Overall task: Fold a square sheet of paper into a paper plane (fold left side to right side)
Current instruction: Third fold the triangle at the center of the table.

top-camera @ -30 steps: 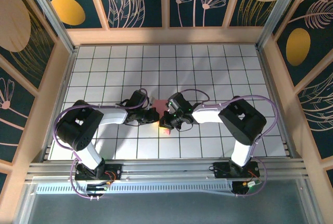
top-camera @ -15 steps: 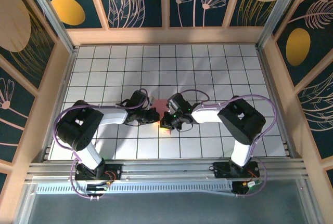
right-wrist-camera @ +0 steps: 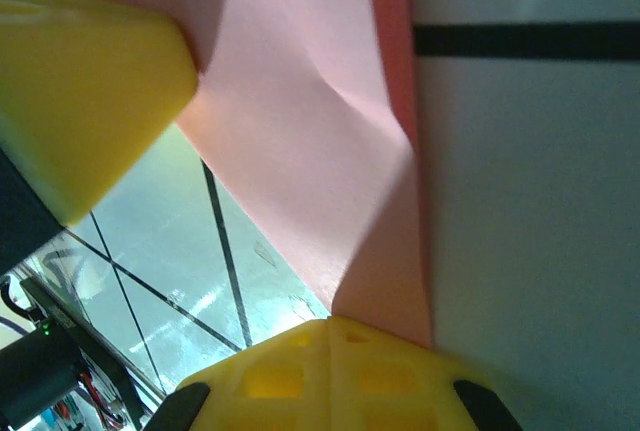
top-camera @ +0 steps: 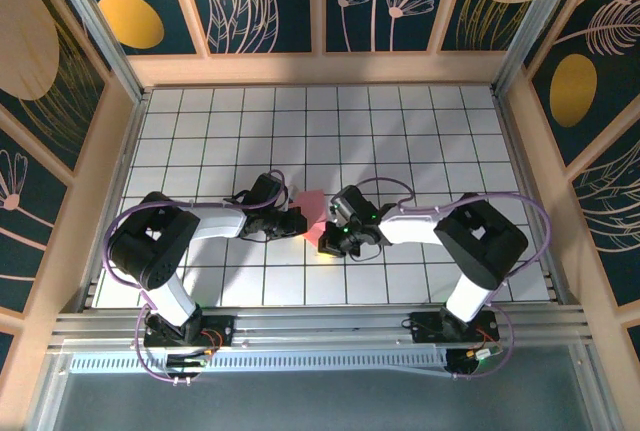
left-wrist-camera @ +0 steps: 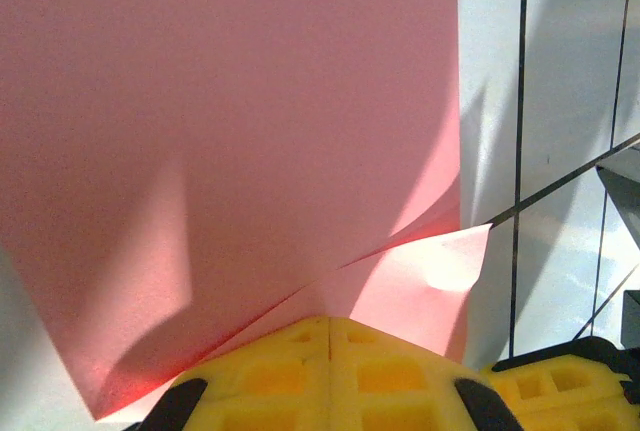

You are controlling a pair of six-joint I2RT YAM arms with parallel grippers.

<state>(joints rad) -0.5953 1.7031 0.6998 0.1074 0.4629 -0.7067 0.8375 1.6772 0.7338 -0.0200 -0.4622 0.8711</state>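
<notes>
The square sheet of paper (top-camera: 313, 209) is a small creased salmon-pink shape lying between the two grippers at the middle of the table. In the left wrist view the sheet of paper (left-wrist-camera: 230, 131) spreads away from my left gripper (left-wrist-camera: 330, 323), whose yellow jaws are shut with a folded corner running into their tip. In the right wrist view a paper strip (right-wrist-camera: 300, 151) ends at my shut right gripper (right-wrist-camera: 330, 326), and the table shows under it. Seen from above, the left gripper (top-camera: 297, 222) is at the sheet's left and the right gripper (top-camera: 328, 242) at its lower right.
White tiled table (top-camera: 420, 131) with wooden walls on three sides and a metal rail (top-camera: 320, 326) at the near edge. The left gripper's yellow finger (right-wrist-camera: 80, 91) sits close in the right wrist view; the right gripper's finger (left-wrist-camera: 560, 386) shows in the left wrist view.
The right arm has swung its elbow outward to the right and its gripper has shifted slightly toward the near edge. More pink paper shows between the grippers. The left arm stayed put.
</notes>
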